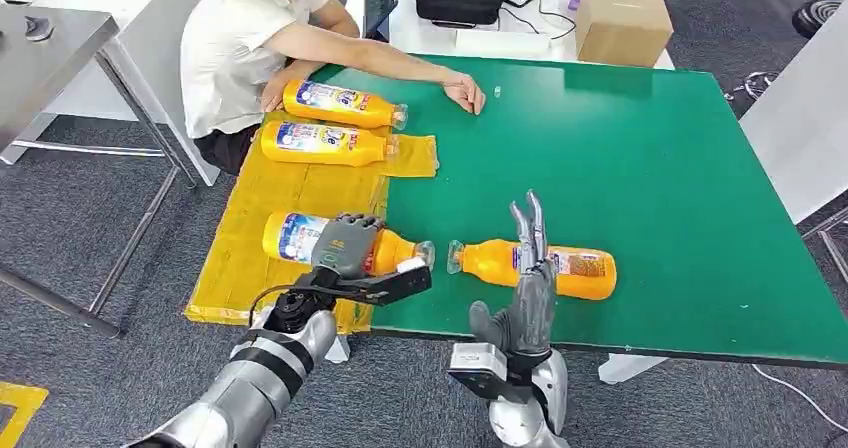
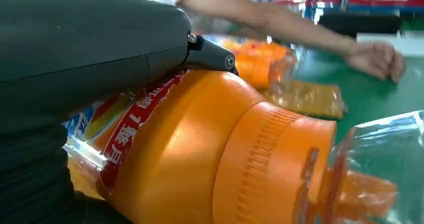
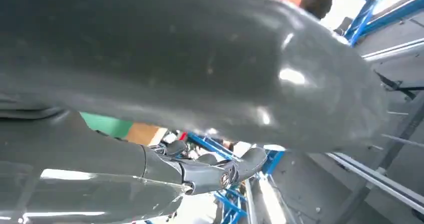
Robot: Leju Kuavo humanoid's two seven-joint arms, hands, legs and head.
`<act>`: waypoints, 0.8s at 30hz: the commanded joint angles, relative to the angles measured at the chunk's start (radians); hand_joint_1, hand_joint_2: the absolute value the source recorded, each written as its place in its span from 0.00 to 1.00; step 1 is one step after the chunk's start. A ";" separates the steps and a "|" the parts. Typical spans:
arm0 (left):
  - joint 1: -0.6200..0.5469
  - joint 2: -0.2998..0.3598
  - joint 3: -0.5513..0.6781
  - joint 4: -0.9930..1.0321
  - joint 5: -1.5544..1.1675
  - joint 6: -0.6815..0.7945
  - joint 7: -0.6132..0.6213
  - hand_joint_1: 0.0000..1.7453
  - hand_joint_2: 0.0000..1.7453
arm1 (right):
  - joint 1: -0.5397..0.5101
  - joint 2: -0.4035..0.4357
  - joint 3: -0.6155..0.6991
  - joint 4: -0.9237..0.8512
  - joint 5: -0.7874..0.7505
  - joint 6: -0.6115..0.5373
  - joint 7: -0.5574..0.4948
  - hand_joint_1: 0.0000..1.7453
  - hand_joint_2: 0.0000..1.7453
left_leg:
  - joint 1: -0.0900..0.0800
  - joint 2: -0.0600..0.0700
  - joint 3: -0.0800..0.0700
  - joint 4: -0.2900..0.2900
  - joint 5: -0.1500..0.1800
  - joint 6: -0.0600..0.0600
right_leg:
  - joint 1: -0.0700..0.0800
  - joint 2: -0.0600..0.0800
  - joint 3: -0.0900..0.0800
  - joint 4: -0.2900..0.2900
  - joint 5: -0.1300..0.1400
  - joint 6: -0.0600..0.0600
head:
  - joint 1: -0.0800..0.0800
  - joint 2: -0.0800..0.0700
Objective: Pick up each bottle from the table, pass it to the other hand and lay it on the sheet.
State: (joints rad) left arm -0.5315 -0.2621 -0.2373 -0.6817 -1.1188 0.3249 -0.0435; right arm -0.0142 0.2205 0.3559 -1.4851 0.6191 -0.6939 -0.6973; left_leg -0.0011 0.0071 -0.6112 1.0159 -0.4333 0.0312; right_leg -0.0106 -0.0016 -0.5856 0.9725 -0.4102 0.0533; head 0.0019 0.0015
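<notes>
While the left robot hand (image 1: 345, 248) grips one orange bottle (image 1: 345, 245) lying on the yellow sheet (image 1: 300, 193) beside two more, the right robot hand (image 1: 530, 288) — fingers spread, holding nothing — hovers over a fourth bottle (image 1: 540, 266) on the green worktop (image 1: 650, 188).

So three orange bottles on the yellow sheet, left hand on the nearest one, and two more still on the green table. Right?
Not quite: one orange plastic bottle lies on the green table, not two. The head view shows it. The left hand rests on the nearest bottle of three on the yellow sheet.
</notes>
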 commanded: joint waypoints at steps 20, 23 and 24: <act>-0.118 0.060 -0.037 0.168 0.504 -0.491 -0.230 0.00 1.00 | -0.089 -0.083 0.088 0.134 -0.084 -0.004 -0.001 0.00 0.00 | 0.001 0.002 0.005 -0.001 -0.001 -0.002 | 0.001 0.002 0.004 0.000 -0.001 -0.002 | 0.000 0.000; -0.113 0.063 -0.054 0.155 0.512 -0.477 -0.231 0.00 1.00 | -0.085 -0.081 0.083 0.133 -0.079 -0.004 -0.001 0.00 0.00 | 0.001 0.001 0.004 -0.001 -0.001 -0.002 | 0.000 0.002 0.004 0.000 -0.001 -0.002 | 0.000 0.000; -0.113 0.063 -0.054 0.155 0.512 -0.477 -0.231 0.00 1.00 | -0.085 -0.081 0.083 0.133 -0.079 -0.004 -0.001 0.00 0.00 | 0.001 0.001 0.004 -0.001 -0.001 -0.002 | 0.001 0.002 0.004 0.000 -0.001 -0.001 | 0.000 0.000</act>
State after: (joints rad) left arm -0.6146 -0.2338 -0.2510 -0.5890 -0.6210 -0.1572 -0.2728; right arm -0.0587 0.1656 0.4231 -1.4233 0.5375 -0.6939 -0.6973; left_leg -0.0010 0.0070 -0.6111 1.0159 -0.4331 0.0310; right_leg -0.0105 -0.0016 -0.5855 0.9731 -0.4102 0.0533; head 0.0023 0.0015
